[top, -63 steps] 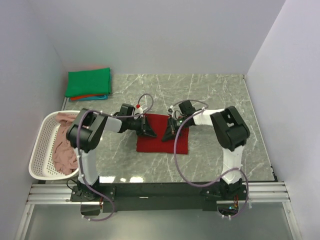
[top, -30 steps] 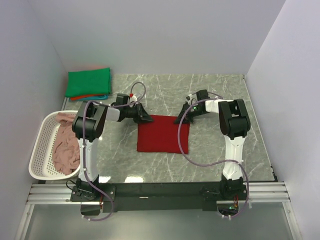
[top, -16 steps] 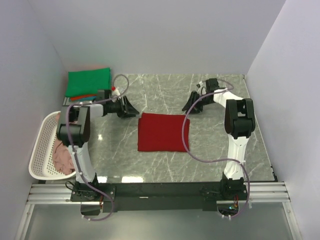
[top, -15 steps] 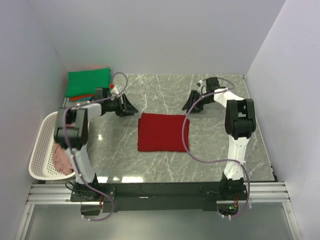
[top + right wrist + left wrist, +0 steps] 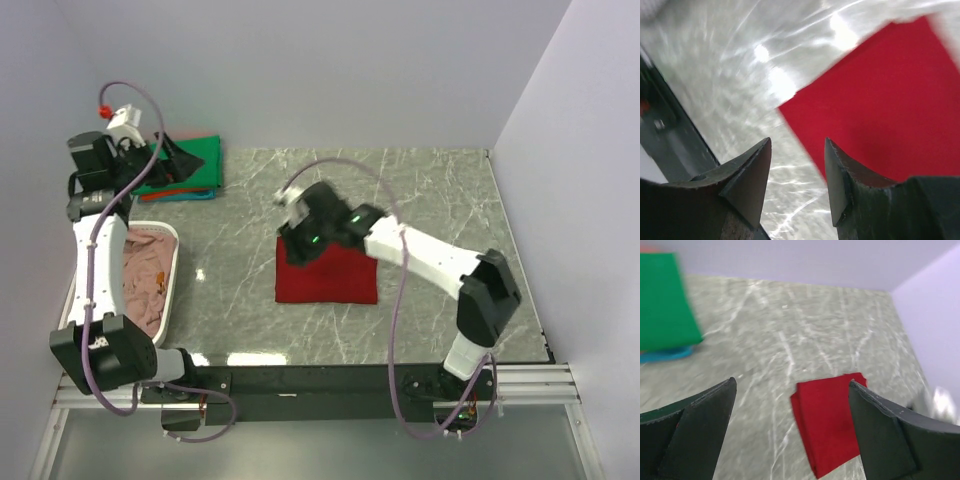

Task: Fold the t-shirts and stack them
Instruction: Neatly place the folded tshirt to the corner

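The dark red t-shirt (image 5: 327, 275) lies folded into a flat rectangle on the grey marble table (image 5: 440, 200), and all other places here are given from it. The right gripper (image 5: 298, 243) hangs over its far left corner. In the right wrist view its two fingers (image 5: 752, 167) stand a small way apart with nothing between them, and below them are the shirt's edge and bare marble; this view is blurred, so I cannot tell if the fingers touch the cloth. The left gripper (image 5: 175, 155) is well apart from the red shirt, far to the left and toward the back wall, above a folded green t-shirt (image 5: 190, 160). This green one is the top of a small pile, and an orange-red edge (image 5: 165, 186) and a teal edge (image 5: 192, 194) show under it. In the left wrist view the fingers (image 5: 700, 415) of this gripper are spread wide and hold nothing. To the left of the red shirt, nearer the arm bases, stands a white lattice basket (image 5: 176, 285) with a crumpled dusty pink t-shirt (image 5: 145, 285) inside.
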Robot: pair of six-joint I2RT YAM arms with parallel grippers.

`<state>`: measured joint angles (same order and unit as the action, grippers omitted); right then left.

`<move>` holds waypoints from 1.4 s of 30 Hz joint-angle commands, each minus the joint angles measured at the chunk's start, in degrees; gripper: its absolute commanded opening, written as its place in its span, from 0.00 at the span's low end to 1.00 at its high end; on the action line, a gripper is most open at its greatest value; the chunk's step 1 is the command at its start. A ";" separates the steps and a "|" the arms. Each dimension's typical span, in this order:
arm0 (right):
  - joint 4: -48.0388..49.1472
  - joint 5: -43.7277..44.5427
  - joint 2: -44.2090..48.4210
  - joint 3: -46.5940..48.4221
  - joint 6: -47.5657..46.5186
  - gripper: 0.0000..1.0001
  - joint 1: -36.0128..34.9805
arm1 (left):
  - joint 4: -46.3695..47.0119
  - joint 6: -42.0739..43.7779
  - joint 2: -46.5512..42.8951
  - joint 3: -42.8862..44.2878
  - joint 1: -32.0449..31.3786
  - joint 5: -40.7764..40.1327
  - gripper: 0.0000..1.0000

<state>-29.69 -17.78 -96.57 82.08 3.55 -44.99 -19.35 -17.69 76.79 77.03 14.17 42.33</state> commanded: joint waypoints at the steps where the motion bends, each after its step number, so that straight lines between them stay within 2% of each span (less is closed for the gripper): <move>1: -2.99 13.55 -4.56 1.48 -4.87 0.54 -8.86 | -8.24 2.66 -3.04 0.66 4.18 -2.77 0.99; 3: -4.58 15.48 -7.56 3.60 -4.70 0.53 -13.60 | -11.05 4.41 -4.02 -0.48 5.33 -4.17 0.99; 7: -3.97 17.69 -13.72 6.15 -5.40 0.53 -18.46 | -18.25 6.88 -4.98 -1.79 7.26 -4.44 0.99; 16: -3.80 24.72 -21.54 9.50 -6.10 0.50 -21.28 | -18.17 9.96 -14.12 -10.32 7.53 -10.07 0.99; 22: -2.13 24.72 -24.18 7.13 -6.54 0.41 -21.28 | -17.57 10.05 -15.71 -12.69 7.45 -12.09 0.99; 24: -1.08 24.72 -24.71 5.90 -6.71 0.33 -21.19 | -16.51 8.38 -15.36 -13.49 7.36 -12.88 0.99; 27: -0.72 24.20 -24.37 5.19 -7.24 0.15 -20.32 | -17.64 5.83 -13.17 -15.76 7.36 -11.84 0.99; 28: -0.54 23.59 -23.84 5.02 -7.24 0.02 -19.79 | -18.00 5.31 -12.90 -16.73 7.45 -11.48 0.99; 32: -0.89 18.67 -19.36 5.10 -6.45 0.00 -17.24 | -12.57 -3.54 -14.12 -24.29 6.84 -5.68 0.99; 36: 1.30 13.66 -12.26 3.70 -5.66 0.00 -15.30 | -3.61 -10.42 -13.87 -29.48 1.05 -8.73 0.99; 42: 2.89 8.12 -7.50 0.80 -4.08 0.00 -11.97 | 1.24 -19.12 -7.82 -33.69 -6.95 -12.09 0.99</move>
<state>-29.67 -5.32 -108.75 83.92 -1.96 -58.30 -24.71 -29.69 66.78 44.86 9.93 32.14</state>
